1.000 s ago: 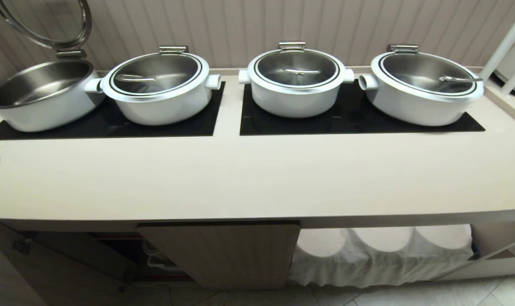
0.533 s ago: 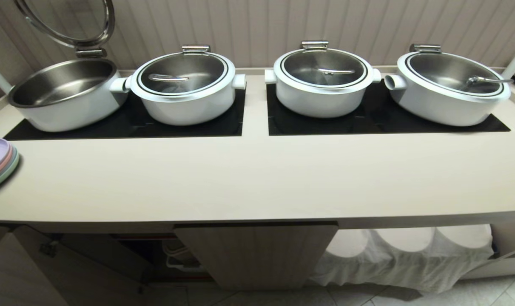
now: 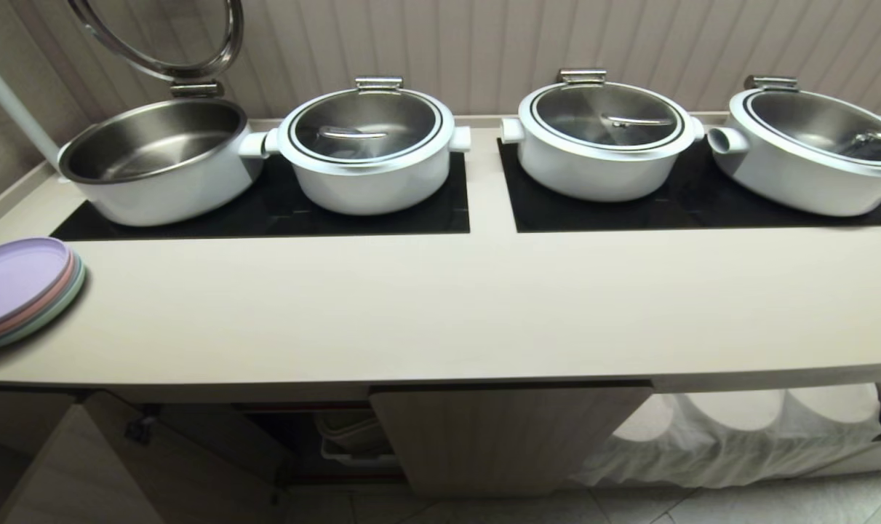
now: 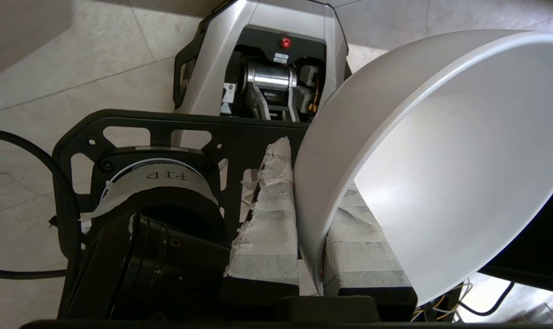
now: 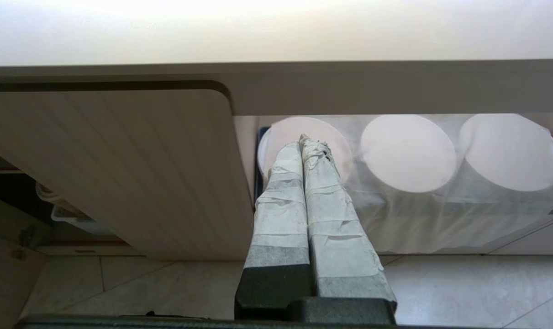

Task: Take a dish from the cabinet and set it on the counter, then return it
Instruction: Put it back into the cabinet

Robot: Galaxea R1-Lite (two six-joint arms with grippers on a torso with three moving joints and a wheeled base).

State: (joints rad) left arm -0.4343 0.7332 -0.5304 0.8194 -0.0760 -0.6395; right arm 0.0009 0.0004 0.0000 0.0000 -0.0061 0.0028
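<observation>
Left fingers (image 4: 310, 237) pinched the rim of the dish (image 4: 440, 151), one taped finger on the outer wall, the other inside. Dish was tilted on its side, held low over the tiled floor (image 4: 52, 87) beside my own base (image 4: 262, 59), out of the head view. Nothing of it touched the counter (image 3: 440, 306).

Right fingers (image 5: 306, 183) were pressed together, nothing between them, pointing toward the cabinet (image 5: 121, 164) under the counter's edge. Just beyond their tips sat three round white stacks under a thin white cloth (image 5: 440, 214).

From the head view: the counter carried four white pots on the black hob panels (image 3: 382, 215). The leftmost pot (image 3: 156, 164) had its lid raised; the other three were lidded. A stack of pastel plates (image 3: 22, 287) lay at the counter's left end. Below, one fluted cabinet door (image 3: 509, 437) was seen closed, with an open dark compartment to its left.
</observation>
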